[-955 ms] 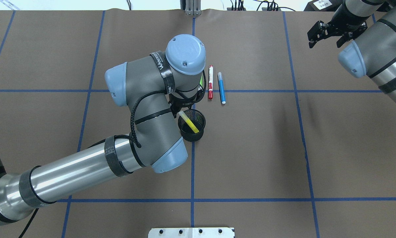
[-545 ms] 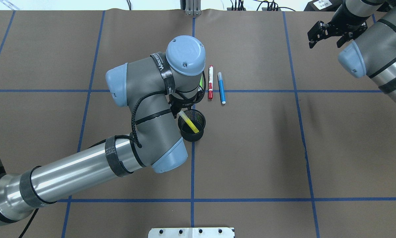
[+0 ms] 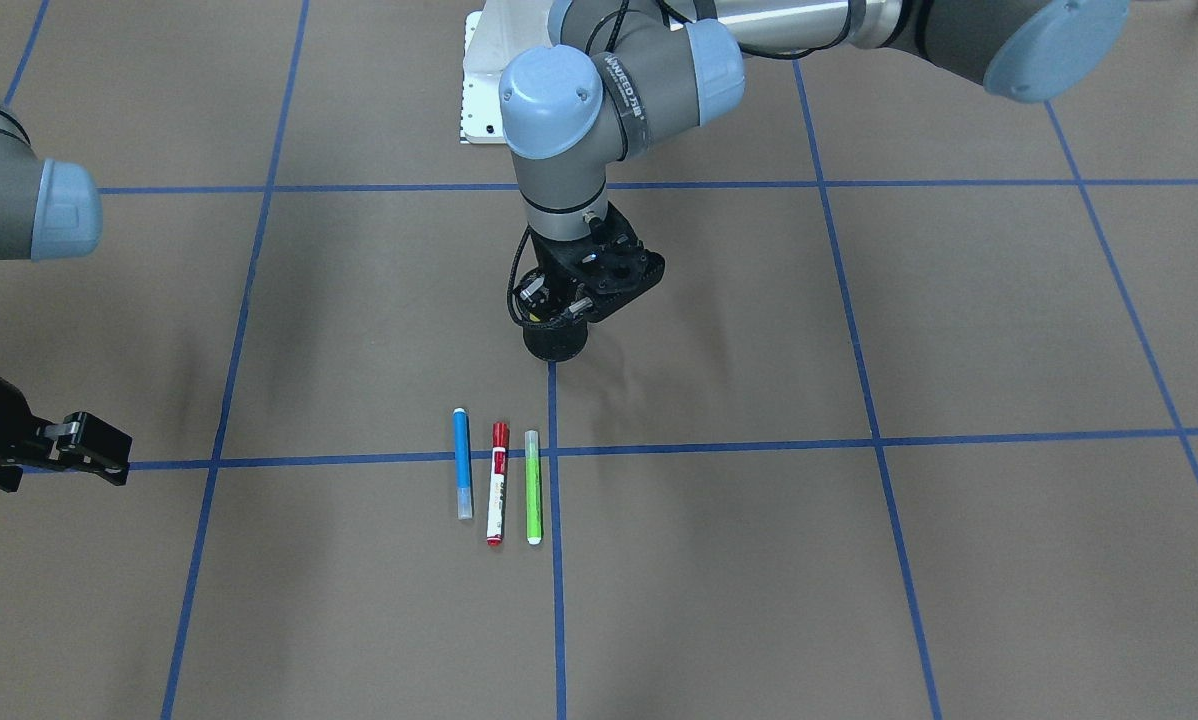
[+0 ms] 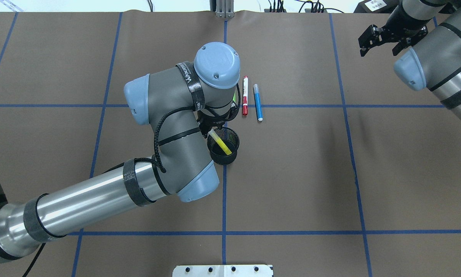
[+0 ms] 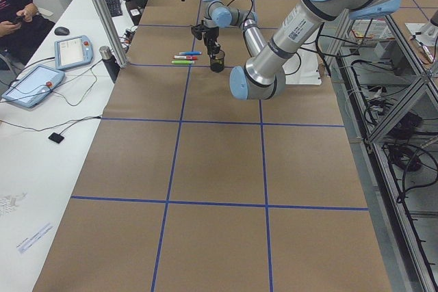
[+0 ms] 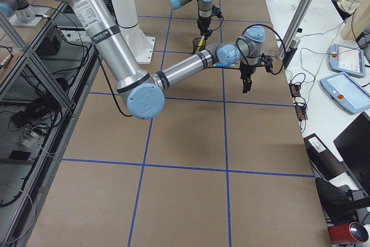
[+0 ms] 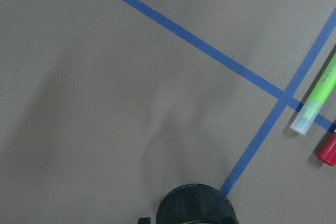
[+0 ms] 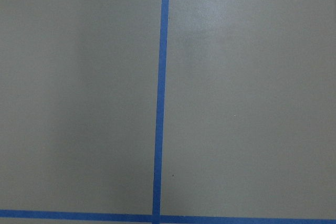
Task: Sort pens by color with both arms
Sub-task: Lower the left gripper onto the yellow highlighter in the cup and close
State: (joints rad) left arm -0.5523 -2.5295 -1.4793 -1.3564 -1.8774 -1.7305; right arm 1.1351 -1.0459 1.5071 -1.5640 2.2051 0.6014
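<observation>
A yellow pen point(image 4: 221, 142) leans inside the black mesh cup point(image 4: 224, 158), its pale end at the rim. My left gripper point(image 4: 209, 125) hangs just above that end and looks open, with the pen resting free of it. Just beyond the cup, three pens lie side by side on the paper: green point(image 3: 533, 487), white-bodied with a red cap point(image 3: 498, 483), and blue point(image 3: 461, 462). From overhead, the left wrist hides most of the green pen point(image 4: 236, 96). My right gripper point(image 4: 380, 47) is open and holds nothing, far off near the table's back right corner.
Brown paper with a blue tape grid point(image 4: 224, 192) covers the table. The white base plate point(image 4: 222, 270) sits at the near edge. The left forearm point(image 4: 99, 204) crosses the near left part of the table.
The left wrist has barely moved, and the yellow pen stays where it was. The right arm has barely moved.
</observation>
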